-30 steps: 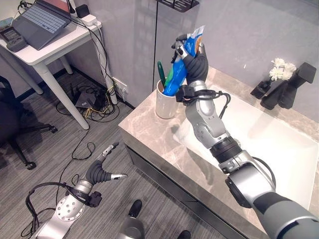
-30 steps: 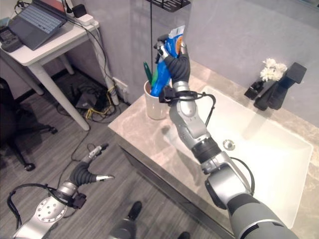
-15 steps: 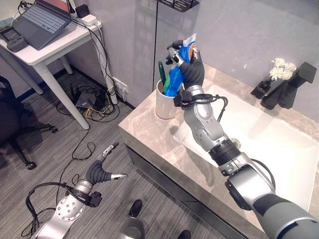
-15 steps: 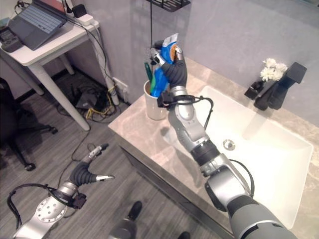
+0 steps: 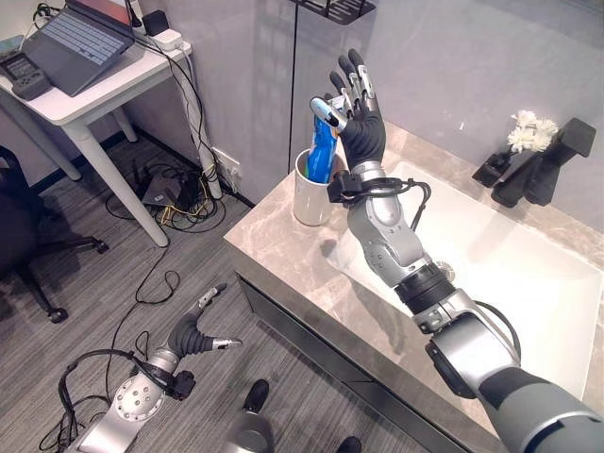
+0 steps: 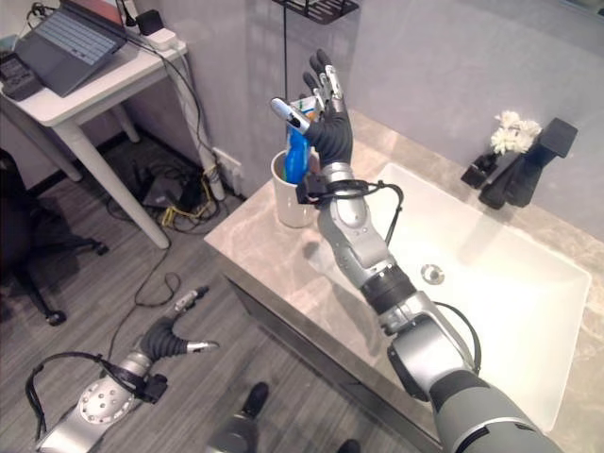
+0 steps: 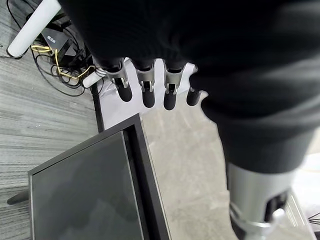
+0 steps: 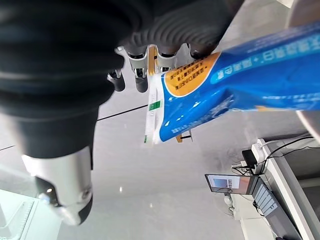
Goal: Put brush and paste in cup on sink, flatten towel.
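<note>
- my right hand (image 5: 357, 127): raised above the counter's corner, fingers (image 5: 355, 75) straight and spread upward, thumb out to the side; nothing gripped.
- paste tube (image 5: 322, 151): blue, standing upright in the cup just in front of my right palm, its top end level with my thumb; in the right wrist view its blue and orange end (image 8: 210, 95) lies right across my fingertips, and i cannot tell whether they touch it.
- cup (image 5: 311, 195): white, on the marble counter (image 5: 283, 250) below my right wrist, at the corner beside the wall.
- brush: i cannot make it out inside the cup behind the tube.
- sink basin (image 5: 528, 274): white, set in the counter, on the arm side of my right hand.
- faucet (image 5: 533, 170): black, at the far rim of the basin, well apart from my right fingers, a small white flower (image 5: 527, 129) beside it.
- my left hand (image 5: 200, 332): at about counter height over the grey floor, close to the counter's front corner; fingers (image 7: 145, 90) relaxed and loosely extended, holding nothing.
- white desk (image 5: 90, 90): far beyond my left fingers, a laptop (image 5: 75, 42) on top.
</note>
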{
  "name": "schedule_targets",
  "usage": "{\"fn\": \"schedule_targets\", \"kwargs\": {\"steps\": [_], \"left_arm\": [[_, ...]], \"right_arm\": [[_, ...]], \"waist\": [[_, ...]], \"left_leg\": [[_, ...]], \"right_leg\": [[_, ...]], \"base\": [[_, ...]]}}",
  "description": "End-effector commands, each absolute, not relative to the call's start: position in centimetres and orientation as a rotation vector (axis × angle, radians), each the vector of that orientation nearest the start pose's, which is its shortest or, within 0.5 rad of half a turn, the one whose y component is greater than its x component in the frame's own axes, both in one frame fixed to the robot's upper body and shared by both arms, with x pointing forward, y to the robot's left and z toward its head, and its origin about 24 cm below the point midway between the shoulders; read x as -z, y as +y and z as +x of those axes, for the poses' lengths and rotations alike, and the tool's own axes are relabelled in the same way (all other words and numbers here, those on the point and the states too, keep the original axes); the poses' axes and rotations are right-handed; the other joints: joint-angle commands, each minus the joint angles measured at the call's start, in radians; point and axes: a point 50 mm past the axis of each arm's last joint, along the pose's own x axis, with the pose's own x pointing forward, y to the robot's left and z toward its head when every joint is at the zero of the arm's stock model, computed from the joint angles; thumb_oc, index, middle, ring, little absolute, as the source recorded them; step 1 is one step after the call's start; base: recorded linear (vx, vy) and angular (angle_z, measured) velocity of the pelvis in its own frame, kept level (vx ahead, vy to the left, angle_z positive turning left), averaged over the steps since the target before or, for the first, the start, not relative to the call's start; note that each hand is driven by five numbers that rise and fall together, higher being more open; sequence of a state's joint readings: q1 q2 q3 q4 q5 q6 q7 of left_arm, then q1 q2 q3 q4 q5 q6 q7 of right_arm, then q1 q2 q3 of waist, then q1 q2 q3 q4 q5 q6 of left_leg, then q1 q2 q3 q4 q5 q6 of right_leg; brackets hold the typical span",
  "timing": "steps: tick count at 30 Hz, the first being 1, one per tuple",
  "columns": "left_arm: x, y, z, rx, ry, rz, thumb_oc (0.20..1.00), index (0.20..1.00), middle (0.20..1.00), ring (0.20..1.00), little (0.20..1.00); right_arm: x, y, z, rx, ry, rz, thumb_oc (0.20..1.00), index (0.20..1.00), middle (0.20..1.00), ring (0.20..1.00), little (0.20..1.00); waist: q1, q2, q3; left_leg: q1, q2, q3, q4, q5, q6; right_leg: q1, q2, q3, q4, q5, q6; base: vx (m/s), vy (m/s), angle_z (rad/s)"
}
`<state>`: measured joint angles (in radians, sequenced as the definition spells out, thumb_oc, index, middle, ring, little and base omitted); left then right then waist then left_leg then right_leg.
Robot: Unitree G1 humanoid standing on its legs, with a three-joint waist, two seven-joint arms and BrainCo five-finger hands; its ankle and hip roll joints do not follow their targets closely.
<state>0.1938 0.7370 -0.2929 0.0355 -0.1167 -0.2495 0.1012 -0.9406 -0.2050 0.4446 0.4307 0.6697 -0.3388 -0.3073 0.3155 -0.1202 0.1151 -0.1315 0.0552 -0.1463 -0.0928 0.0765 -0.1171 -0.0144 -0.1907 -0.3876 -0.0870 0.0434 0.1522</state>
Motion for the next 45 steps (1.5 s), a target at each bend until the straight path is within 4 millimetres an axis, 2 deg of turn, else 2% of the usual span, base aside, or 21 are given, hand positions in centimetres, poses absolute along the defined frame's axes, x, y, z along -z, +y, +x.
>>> {"fn": "schedule_targets", "kwargs": {"steps": [1, 3, 7, 12, 19, 20, 23, 24, 26, 27, 28, 29, 30, 32, 33, 34, 35, 36, 42, 44, 45], "left_arm": [[-3.1, 22.7, 20.2, 0.263, 0.022, 0.570, 1.000, 1.000, 1.000, 1.000, 1.000], [-3.8, 22.5, 20.6, 0.264, -0.011, 0.580, 1.000, 1.000, 1.000, 1.000, 1.000], [-4.1, 22.9, 20.8, 0.237, -0.030, 0.583, 1.000, 1.000, 1.000, 1.000, 1.000], [-4.8, 23.9, 20.4, 0.172, -0.058, 0.560, 1.000, 1.000, 1.000, 1.000, 1.000], [-5.3, 25.3, 18.7, 0.102, -0.067, 0.551, 1.000, 1.000, 1.000, 1.000, 1.000], [-5.6, 25.5, 18.2, 0.091, -0.069, 0.557, 1.000, 1.000, 1.000, 1.000, 1.000], [-6.3, 25.8, 17.4, 0.081, -0.080, 0.557, 1.000, 1.000, 1.000, 1.000, 1.000], [-7.1, 25.8, 17.0, 0.070, -0.104, 0.540, 1.000, 1.000, 1.000, 1.000, 1.000], [-9.1, 25.7, 16.4, 0.032, -0.195, 0.490, 1.000, 1.000, 1.000, 1.000, 1.000], [-9.3, 25.7, 16.4, 0.017, -0.210, 0.481, 1.000, 1.000, 1.000, 1.000, 1.000], [-9.4, 25.8, 16.3, 0.015, -0.208, 0.483, 1.000, 1.000, 1.000, 1.000, 1.000], [-9.9, 25.8, 16.2, -0.003, -0.234, 0.456, 1.000, 1.000, 1.000, 1.000, 1.000], [-9.9, 25.8, 16.1, -0.004, -0.232, 0.457, 1.000, 1.000, 1.000, 1.000, 1.000], [-10.7, 25.9, 16.1, -0.022, -0.272, 0.431, 1.000, 1.000, 1.000, 1.000, 1.000], [-10.7, 25.9, 16.1, -0.025, -0.271, 0.432, 1.000, 1.000, 1.000, 1.000, 1.000], [-11.0, 25.8, 16.1, -0.032, -0.291, 0.419, 1.000, 1.000, 1.000, 1.000, 1.000], [-11.1, 25.7, 16.0, -0.040, -0.298, 0.399, 1.000, 1.000, 1.000, 1.000, 1.000], [-10.8, 25.7, 16.1, -0.045, -0.285, 0.387, 1.000, 1.000, 1.000, 1.000, 1.000], [-10.1, 25.9, 16.2, -0.081, -0.262, 0.323, 1.000, 1.000, 1.000, 1.000, 1.000], [-9.6, 25.9, 16.2, -0.080, -0.236, 0.291, 0.928, 0.928, 0.928, 0.928, 0.928], [-9.6, 26.0, 16.2, -0.077, -0.233, 0.291, 0.755, 0.755, 0.755, 0.755, 0.755]], "right_arm": [[-27.9, -6.2, 34.4, -0.271, -0.776, 0.321, 1.000, 1.000, 1.000, 1.000, 1.000], [-30.6, -8.2, 32.7, -0.220, -0.931, 0.343, 1.000, 1.000, 1.000, 1.000, 1.000], [-32.7, -12.4, 29.8, -0.115, -1.135, 0.251, 1.000, 1.000, 1.000, 1.000, 1.000], [-32.5, -19.2, 26.3, 0.156, -1.288, -0.066, 1.000, 1.000, 1.000, 1.000, 1.000], [-30.1, -28.1, 21.3, 0.537, -1.228, -0.445, 1.000, 1.000, 1.000, 1.000, 1.000], [-29.0, -30.8, 20.0, 0.669, -1.167, -0.495, 1.000, 1.000, 1.000, 1.000, 1.000], [-25.8, -34.9, 17.5, 0.890, -1.026, -0.482, 1.000, 1.000, 1.000, 1.000, 1.000], [-21.9, -37.3, 16.0, 1.048, -0.845, -0.467, 1.000, 1.000, 1.000, 1.000, 1.000], [-13.8, -39.2, 14.5, 1.144, -0.419, -0.546, 1.000, 1.000, 1.000, 1.000, 1.000], [-11.3, -39.7, 13.9, 1.160, -0.289, -0.531, 1.000, 1.000, 1.000, 1.000, 1.000], [-11.2, -39.8, 14.0, 1.156, -0.288, -0.529, 1.000, 1.000, 1.000, 1.000, 1.000], [-7.7, -40.2, 12.8, 1.166, -0.104, -0.519, 1.000, 1.000, 1.000, 1.000, 1.000], [-7.7, -40.2, 12.9, 1.163, -0.103, -0.517, 1.000, 1.000, 1.000, 1.000, 1.000], [-3.0, -40.7, 11.0, 1.169, 0.157, -0.519, 1.000, 1.000, 1.000, 1.000, 1.000], [-2.9, -40.7, 11.1, 1.165, 0.155, -0.517, 1.000, 1.000, 1.000, 1.000, 1.000], [-0.7, -40.6, 9.8, 1.181, 0.272, -0.487, 1.000, 1.000, 1.000, 1.000, 1.000], [4.2, -39.4, 7.4, 1.175, 0.528, -0.397, 1.000, 1.000, 1.000, 1.000, 1.000], [5.8, -38.6, 6.6, 1.173, 0.601, -0.335, 1.000, 1.000, 1.000, 1.000, 1.000], [9.0, -34.1, 8.1, 0.870, 0.689, -0.192, 1.000, 1.000, 1.000, 1.000, 1.000], [10.1, -31.2, 9.6, 0.632, 0.719, -0.206, 1.000, 1.000, 1.000, 1.000, 1.000], [10.0, -30.8, 10.4, 0.586, 0.708, -0.237, 1.000, 1.000, 1.000, 1.000, 1.000]], "waist": [[-0.004, -0.014, -0.033], [-0.017, -0.006, -0.040], [-0.060, 0.007, -0.048], [-0.134, 0.029, -0.061], [-0.210, 0.049, -0.071], [-0.229, 0.054, -0.070], [-0.251, 0.065, -0.068], [-0.267, 0.077, -0.067], [-0.284, 0.089, -0.065], [-0.286, 0.093, -0.060], [-0.287, 0.091, -0.062], [-0.287, 0.097, -0.055], [-0.289, 0.095, -0.056], [-0.289, 0.100, -0.049], [-0.292, 0.099, -0.049], [-0.290, 0.102, -0.046], [-0.287, 0.108, -0.040], [-0.286, 0.108, -0.038], [-0.280, 0.110, -0.025], [-0.268, 0.109, -0.019], [-0.266, 0.108, -0.021]], "left_leg": [[0.019, -0.064, 0.050, 0.006, -0.057, 0.066], [0.032, -0.056, 0.067, 0.006, -0.061, 0.064], [0.053, -0.046, 0.097, 0.006, -0.069, 0.063], [0.079, -0.033, 0.137, 0.006, -0.078, 0.060], [0.103, -0.023, 0.177, 0.006, -0.090, 0.060], [0.105, -0.022, 0.184, 0.006, -0.093, 0.060], [0.105, -0.021, 0.189, 0.006, -0.095, 0.060], [0.104, -0.023, 0.191, 0.006, -0.096, 0.060], [0.101, -0.024, 0.192, 0.006, -0.095, 0.058], [0.099, -0.025, 0.192, 0.006, -0.093, 0.057], [0.100, -0.024, 0.192, 0.006, -0.093, 0.057], [0.097, -0.025, 0.192, 0.006, -0.090, 0.055], [0.097, -0.025, 0.193, 0.006, -0.091, 0.055], [0.092, -0.026, 0.192, 0.006, -0.087, 0.052], [0.091, -0.026, 0.192, 0.006, -0.087, 0.052], [0.089, -0.027, 0.190, 0.006, -0.086, 0.051], [0.084, -0.028, 0.184, 0.006, -0.083, 0.048], [0.083, -0.029, 0.181, 0.006, -0.082, 0.048], [0.075, -0.028, 0.176, 0.006, -0.072, 0.041], [0.075, -0.025, 0.176, 0.006, -0.071, 0.037], [0.069, -0.025, 0.175, 0.006, -0.066, 0.036]], "right_leg": [[0.047, -0.042, 0.094, 0.000, 0.094, 0.008], [0.051, -0.038, 0.106, 0.000, 0.092, 0.007], [0.052, -0.034, 0.130, 0.000, 0.089, 0.009], [0.046, -0.029, 0.170, 0.000, 0.079, 0.014], [0.038, -0.025, 0.207, 0.000, 0.077, 0.022], [0.034, -0.024, 0.215, 0.000, 0.075, 0.023], [0.028, -0.025, 0.222, 0.000, 0.075, 0.025], [0.025, -0.026, 0.224, 0.000, 0.071, 0.024], [0.022, -0.028, 0.224, 0.000, 0.070, 0.023], [0.020, -0.028, 0.224, 0.000, 0.070, 0.023], [0.020, -0.028, 0.224, 0.000, 0.069, 0.023], [0.018, -0.028, 0.224, 0.000, 0.071, 0.023], [0.018, -0.028, 0.224, 0.000, 0.071, 0.023], [0.016, -0.029, 0.220, 0.000, 0.072, 0.022], [0.016, -0.029, 0.220, 0.000, 0.072, 0.022], [0.015, -0.029, 0.219, 0.000, 0.073, 0.022], [0.014, -0.030, 0.211, 0.000, 0.072, 0.020], [0.014, -0.030, 0.208, 0.000, 0.073, 0.019], [0.014, -0.030, 0.196, 0.000, 0.070, 0.015], [0.018, -0.028, 0.191, 0.000, 0.067, 0.013], [0.013, -0.029, 0.188, 0.000, 0.070, 0.012]], "base": [[-0.02, -0.011, -0.15], [-0.02, -0.015, -0.21], [0.00, -0.001, -0.17], [0.00, 0.026, -0.31], [0.02, 0.008, -0.26], [0.01, 0.002, -0.13], [0.01, -0.014, -0.21], [0.02, -0.040, -0.20], [0.00, -0.050, -0.03], [0.00, 0.000, 0.00], [-0.03, -0.020, -0.09], [-0.01, -0.019, -0.18], [-0.02, -0.027, -0.14], [-0.01, -0.010, -0.03], [0.00, 0.000, 0.00], [-0.02, -0.019, 0.04], [-0.03, -0.022, 0.07], [-0.02, -0.026, 0.07], [-0.01, -0.014, 0.09], [0.00, -0.017, 0.00], [0.00, -0.031, 0.06]]}}
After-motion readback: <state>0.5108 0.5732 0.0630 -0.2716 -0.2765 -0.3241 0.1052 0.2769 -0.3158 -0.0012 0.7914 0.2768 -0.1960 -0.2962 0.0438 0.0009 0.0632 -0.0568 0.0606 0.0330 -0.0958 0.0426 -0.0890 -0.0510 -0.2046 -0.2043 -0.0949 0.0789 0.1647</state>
